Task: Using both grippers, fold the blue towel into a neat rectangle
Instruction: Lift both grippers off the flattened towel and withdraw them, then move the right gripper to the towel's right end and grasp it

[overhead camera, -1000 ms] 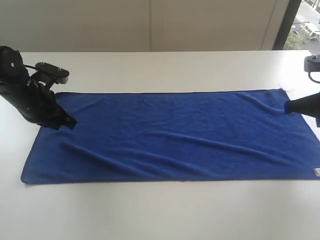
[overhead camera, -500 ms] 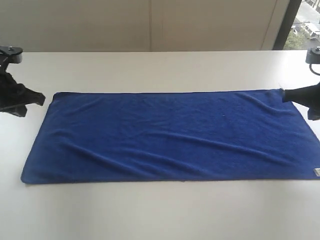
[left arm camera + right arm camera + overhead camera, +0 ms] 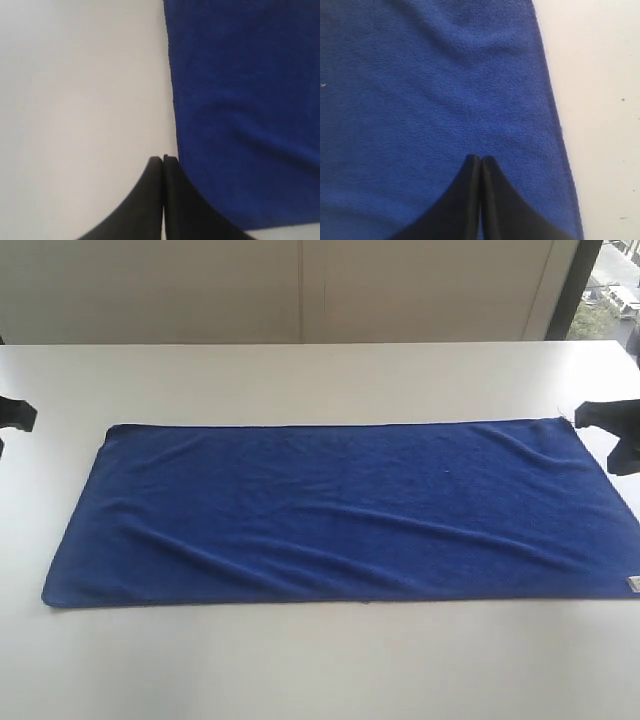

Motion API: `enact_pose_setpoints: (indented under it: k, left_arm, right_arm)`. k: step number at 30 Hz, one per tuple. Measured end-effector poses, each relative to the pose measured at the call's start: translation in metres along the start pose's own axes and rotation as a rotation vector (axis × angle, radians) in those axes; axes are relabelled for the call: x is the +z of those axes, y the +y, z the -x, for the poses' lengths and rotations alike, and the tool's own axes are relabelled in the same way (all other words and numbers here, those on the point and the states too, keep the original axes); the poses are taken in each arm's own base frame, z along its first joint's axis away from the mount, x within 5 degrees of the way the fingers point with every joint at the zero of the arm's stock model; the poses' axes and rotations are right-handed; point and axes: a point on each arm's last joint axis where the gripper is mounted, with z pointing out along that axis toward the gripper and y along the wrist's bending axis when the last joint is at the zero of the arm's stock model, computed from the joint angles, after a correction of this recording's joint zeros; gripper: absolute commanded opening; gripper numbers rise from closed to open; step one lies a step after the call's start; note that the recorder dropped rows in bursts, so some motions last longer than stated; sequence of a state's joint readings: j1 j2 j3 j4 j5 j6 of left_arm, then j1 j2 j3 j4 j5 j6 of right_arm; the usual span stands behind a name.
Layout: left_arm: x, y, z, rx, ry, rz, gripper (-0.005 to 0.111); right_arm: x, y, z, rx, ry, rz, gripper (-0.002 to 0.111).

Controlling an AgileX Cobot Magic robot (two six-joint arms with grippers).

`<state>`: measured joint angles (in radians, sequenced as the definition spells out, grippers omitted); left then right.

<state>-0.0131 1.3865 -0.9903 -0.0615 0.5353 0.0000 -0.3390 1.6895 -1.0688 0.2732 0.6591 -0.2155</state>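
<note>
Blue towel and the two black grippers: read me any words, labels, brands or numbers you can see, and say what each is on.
No text can be read in any view.
The small white tag at a corner of the deep blue microfibre towel: too small to read.
The black left gripper and black right gripper: no lettering shows.

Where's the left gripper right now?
In the exterior view the left gripper sits at the far left edge, clear of the blue towel. Its wrist view shows it shut over bare table, just beside the towel's short edge.
</note>
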Motion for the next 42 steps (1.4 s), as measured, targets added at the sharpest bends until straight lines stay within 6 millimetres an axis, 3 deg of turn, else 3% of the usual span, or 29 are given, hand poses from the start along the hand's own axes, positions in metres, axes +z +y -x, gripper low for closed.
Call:
enact_pose_setpoints:
  k: [11, 21, 27, 34, 42]
  left_arm:
    - [-0.076, -0.013, -0.081, -0.010, -0.254, -0.014, 0.000]
    - [-0.120, -0.020, -0.126, 0.028, -0.427, -0.019, 0.000]
    - [-0.128, -0.023, -0.139, 0.062, -0.417, -0.021, 0.000]
    - [-0.128, -0.023, -0.140, 0.063, -0.411, -0.022, 0.000]
    - [-0.127, -0.023, -0.141, 0.066, -0.409, -0.022, 0.000]
  right_arm:
    - [-0.011, -0.001, -0.017, 0.002, -0.095, -0.025, 0.000]
    - [-0.036, 0.008, -0.017, -0.023, -0.253, -0.035, 0.000]
    - [-0.048, 0.016, -0.016, -0.056, -0.349, -0.036, 0.000]
    - [-0.043, 0.017, -0.018, -0.019, -0.293, -0.021, 0.000]
    - [-0.037, 0.015, 0.028, -0.032, -0.171, 0.006, 0.000]
